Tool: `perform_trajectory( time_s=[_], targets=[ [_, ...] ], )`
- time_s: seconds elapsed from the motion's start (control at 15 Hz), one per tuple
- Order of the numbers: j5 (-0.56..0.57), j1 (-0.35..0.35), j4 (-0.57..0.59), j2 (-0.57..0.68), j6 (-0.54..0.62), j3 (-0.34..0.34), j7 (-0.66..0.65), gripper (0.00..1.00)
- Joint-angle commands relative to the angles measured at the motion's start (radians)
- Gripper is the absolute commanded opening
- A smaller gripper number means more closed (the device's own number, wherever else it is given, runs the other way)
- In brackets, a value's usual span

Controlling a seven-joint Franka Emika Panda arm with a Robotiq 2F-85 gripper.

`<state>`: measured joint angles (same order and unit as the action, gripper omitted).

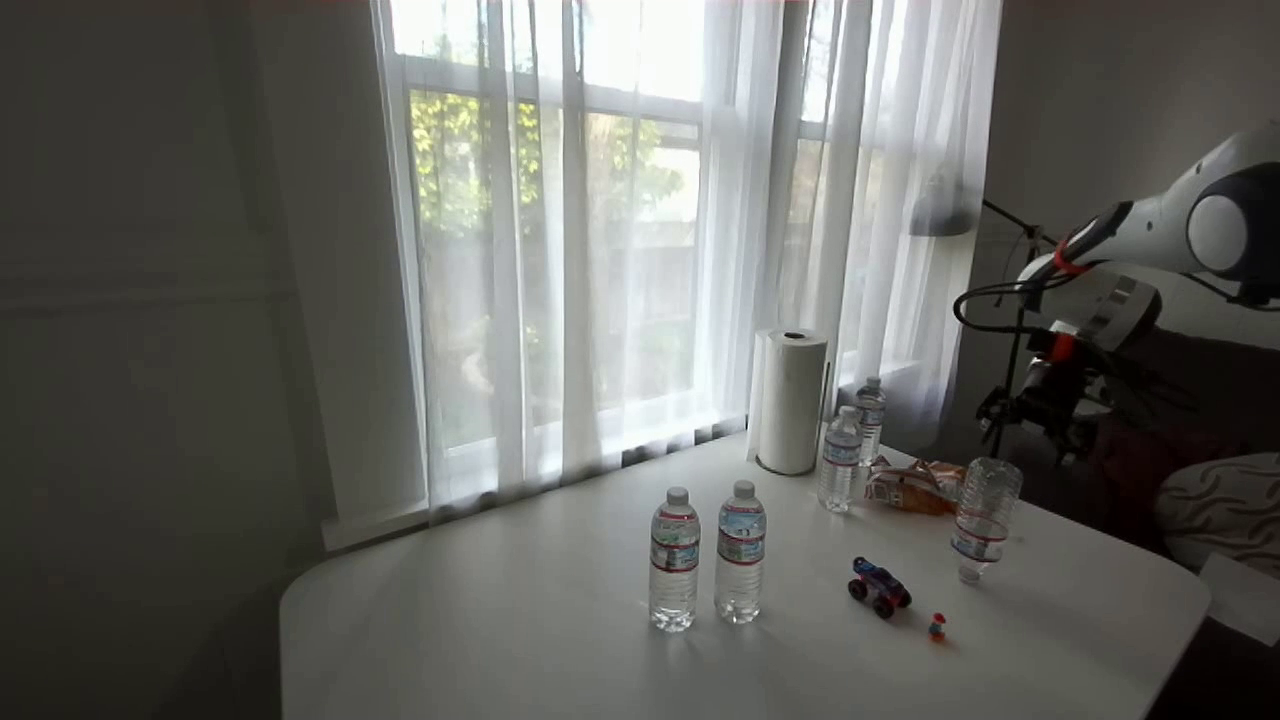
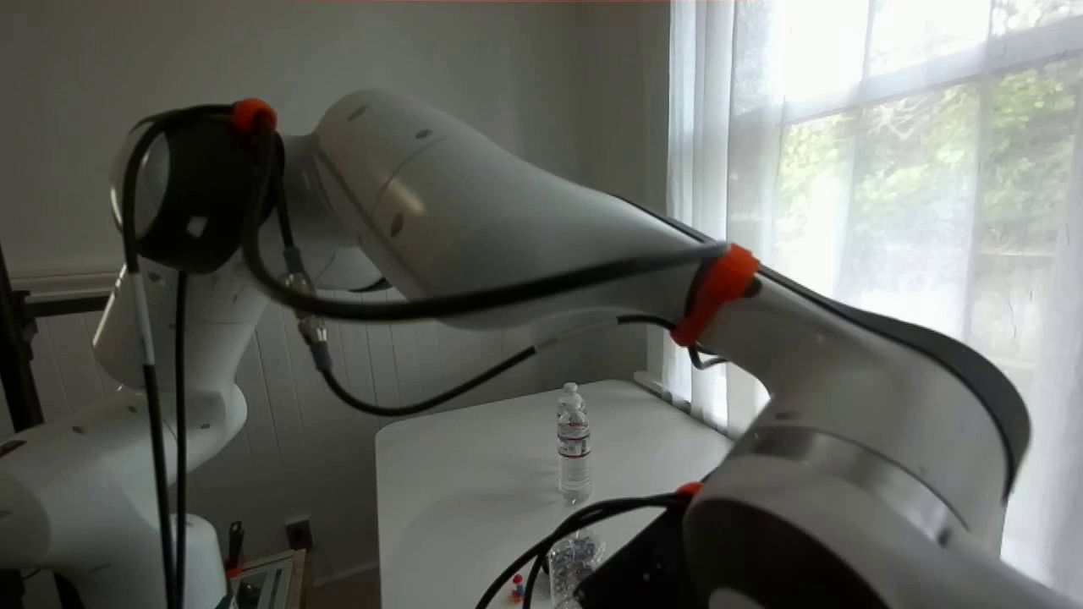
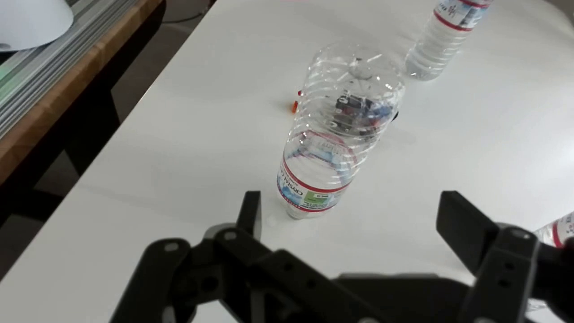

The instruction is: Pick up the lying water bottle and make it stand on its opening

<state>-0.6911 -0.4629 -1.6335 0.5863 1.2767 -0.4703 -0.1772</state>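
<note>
Pincer (image 3: 352, 211) spread wide and gripping nothing; white counter (image 3: 193, 148) bearing the water bottle (image 3: 334, 139), neck-down.
In an exterior view, a paper towel roll (image 1: 793, 410) stands by the counter's window-side edge, a capped bottle (image 1: 842, 460) near it; two labelled bottles (image 1: 676, 562) stand side by side well in from the edges. Near the right-hand edge the water bottle stands on its opening, apart from the pincer, an orange bag (image 1: 910, 490) behind it. Farther in from that edge sits a toy truck (image 1: 880, 588); near the truck, a red-topped figure (image 1: 937, 628).
</note>
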Motion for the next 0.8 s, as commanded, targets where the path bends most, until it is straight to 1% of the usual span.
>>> perform_trajectory(
  time_s=[0.0, 0.2, 0.4, 0.53, 0.73],
  targets=[
    [0.141, 0.082, -0.164, -0.199, 0.169, 0.021, 0.020, 1.00],
    [0.262, 0.141, -0.265, -0.344, 0.289, 0.049, 0.021, 1.00],
    [0.379, 0.183, -0.360, -0.482, 0.401, 0.081, 0.014, 1.00],
    [0.446, 0.200, -0.423, -0.571, 0.482, 0.106, 0.012, 1.00],
    [0.512, 0.204, -0.510, -0.673, 0.622, 0.143, 0.025, 1.00]
  ],
)
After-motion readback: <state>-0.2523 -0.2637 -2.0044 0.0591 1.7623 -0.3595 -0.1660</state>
